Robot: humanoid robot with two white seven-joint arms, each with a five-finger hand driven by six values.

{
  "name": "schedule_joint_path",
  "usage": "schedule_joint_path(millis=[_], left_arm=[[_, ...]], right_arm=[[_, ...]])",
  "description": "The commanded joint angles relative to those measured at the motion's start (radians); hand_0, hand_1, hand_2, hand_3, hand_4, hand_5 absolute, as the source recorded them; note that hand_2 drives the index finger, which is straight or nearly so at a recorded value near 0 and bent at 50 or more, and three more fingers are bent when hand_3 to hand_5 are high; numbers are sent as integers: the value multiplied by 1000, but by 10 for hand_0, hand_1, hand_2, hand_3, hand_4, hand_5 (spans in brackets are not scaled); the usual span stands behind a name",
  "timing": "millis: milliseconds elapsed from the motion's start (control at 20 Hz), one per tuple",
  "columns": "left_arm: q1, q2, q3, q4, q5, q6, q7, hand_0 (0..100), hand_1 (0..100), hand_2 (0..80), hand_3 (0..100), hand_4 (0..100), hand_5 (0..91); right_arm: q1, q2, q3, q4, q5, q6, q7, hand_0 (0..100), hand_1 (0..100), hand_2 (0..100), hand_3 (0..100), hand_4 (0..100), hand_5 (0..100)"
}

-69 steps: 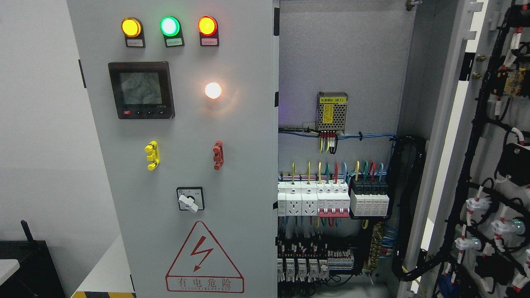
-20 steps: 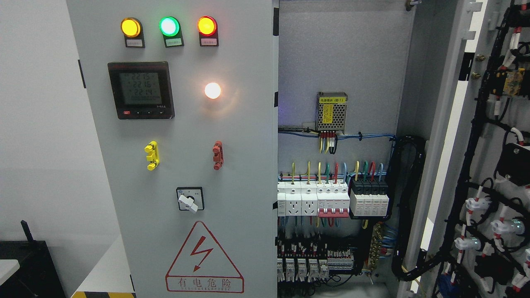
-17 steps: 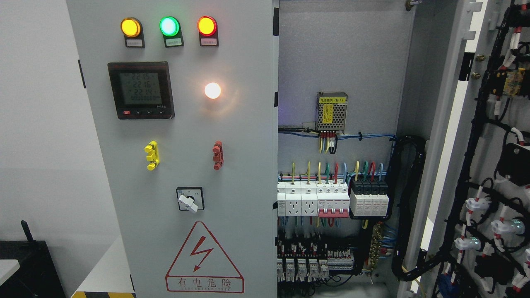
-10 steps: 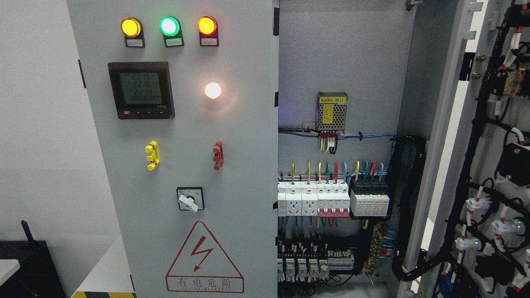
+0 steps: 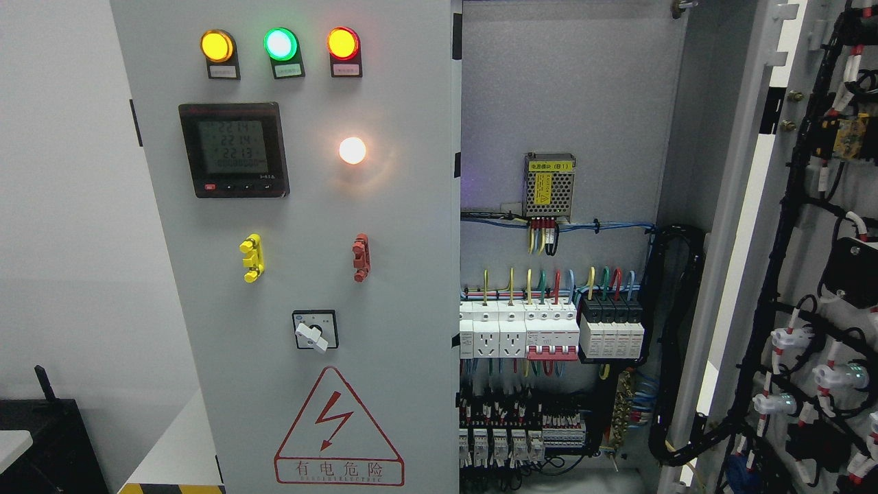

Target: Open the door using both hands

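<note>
A grey electrical cabinet fills the head view. Its left door (image 5: 384,226) stands closed and carries four lit lamps, a digital meter (image 5: 233,149), a yellow handle (image 5: 252,258), a red handle (image 5: 361,257), a rotary switch (image 5: 315,331) and a red warning triangle. The right door (image 5: 816,288) is swung wide open at the picture's right, its wired inner face showing. Between them the cabinet interior (image 5: 562,89) is exposed. Neither of my hands nor any arm shows.
Inside are a power supply (image 5: 549,185), a row of breakers (image 5: 552,333) and terminal blocks lower down. A black cable bundle (image 5: 675,343) loops at the hinge side. A white wall is on the left, with a dark box (image 5: 41,446) at the lower left.
Only the meter's display has changed: blurred 3.5 s ago, digits since, with slightly different readings now. Doors and everything else are still.
</note>
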Motion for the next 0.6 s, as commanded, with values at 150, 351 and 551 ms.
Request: schedule_joint_path(millis=[150,351,551], left_arm=[[11,-5,-73,-26,8,-1,-6,0,0,0,0,0,0],[11,-5,-73,-24,8,4,-7,0,0,0,0,0,0],[11,-5,-73,-22,8,18,-7,0,0,0,0,0,0]], right_arm=[[342,-91,-14,-747,-17,-94,5,379,0,0,0,0,0],[416,-85,19,-808,-17,-247,5,379,0,0,0,0,0],[407,-91,61,-833,-20,-315,5,379,0,0,0,0,0]])
